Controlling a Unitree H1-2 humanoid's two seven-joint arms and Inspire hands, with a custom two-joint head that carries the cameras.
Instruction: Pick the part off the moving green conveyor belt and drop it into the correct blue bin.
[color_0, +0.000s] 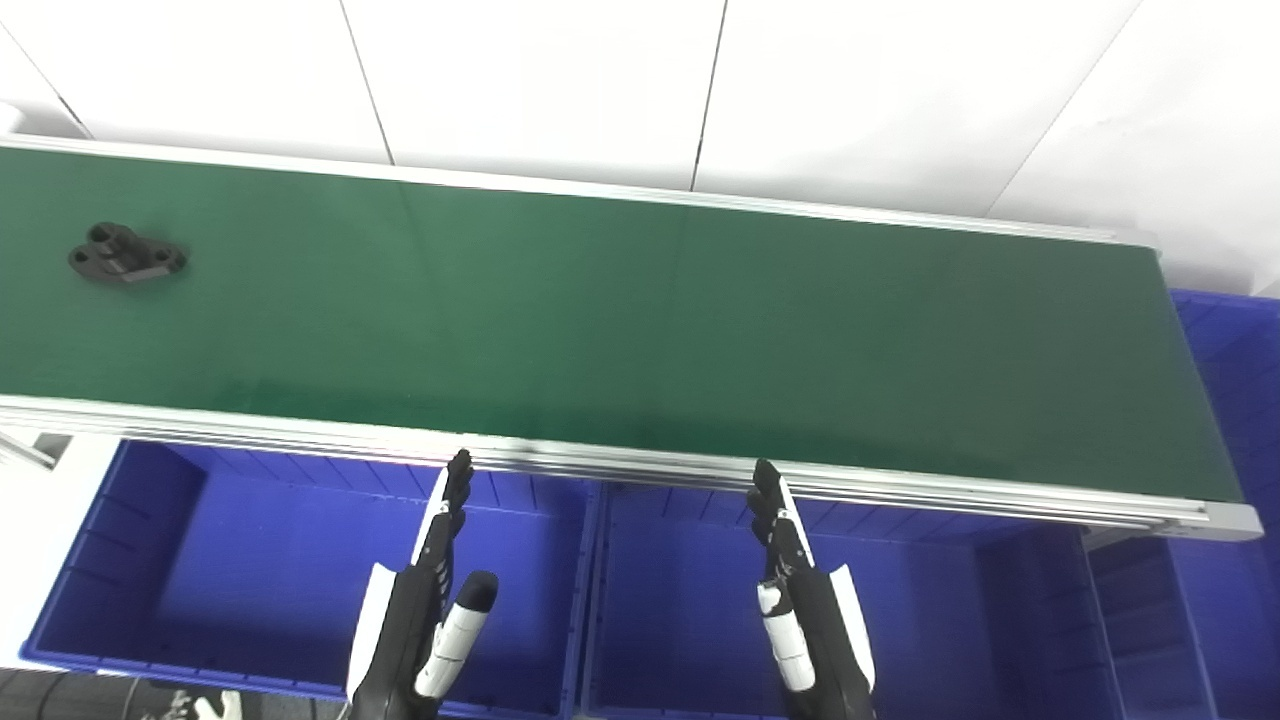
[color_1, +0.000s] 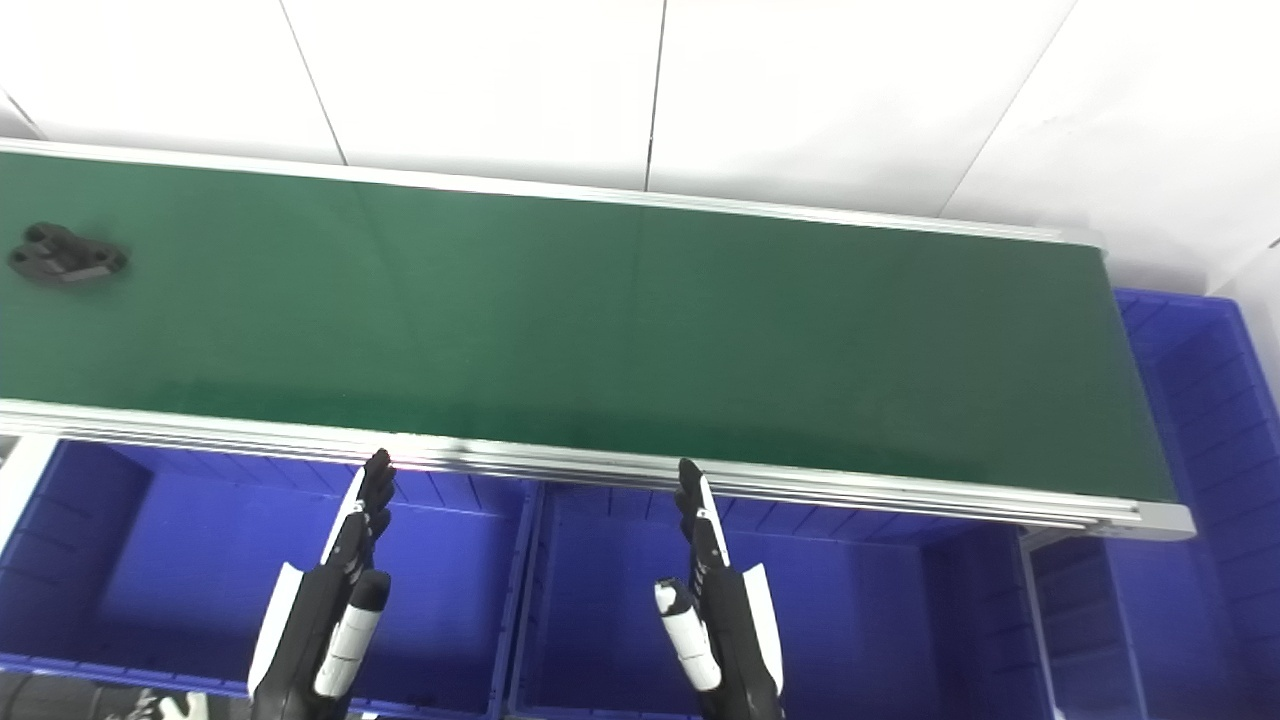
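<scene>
Black bracket (color_0: 126, 254) far left on the conveyor belt (color_0: 640, 330); my left hand (color_0: 425, 610) and right hand (color_0: 805, 610) wait wide, empty. Mistime it, I'll miss.

We count one black part (color_0: 126, 254) on one green conveyor belt (color_0: 640, 330). We see three blue bins: left (color_0: 90, 560), middle (color_0: 950, 600), right (color_0: 1235, 420). Two robot hands: left robot hand (color_0: 425, 610), right robot hand (color_0: 805, 610).

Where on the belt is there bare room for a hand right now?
The green conveyor belt is bare from the black part at its far-left end to its right end. Left hand and right hand hover open over blue bins.
</scene>
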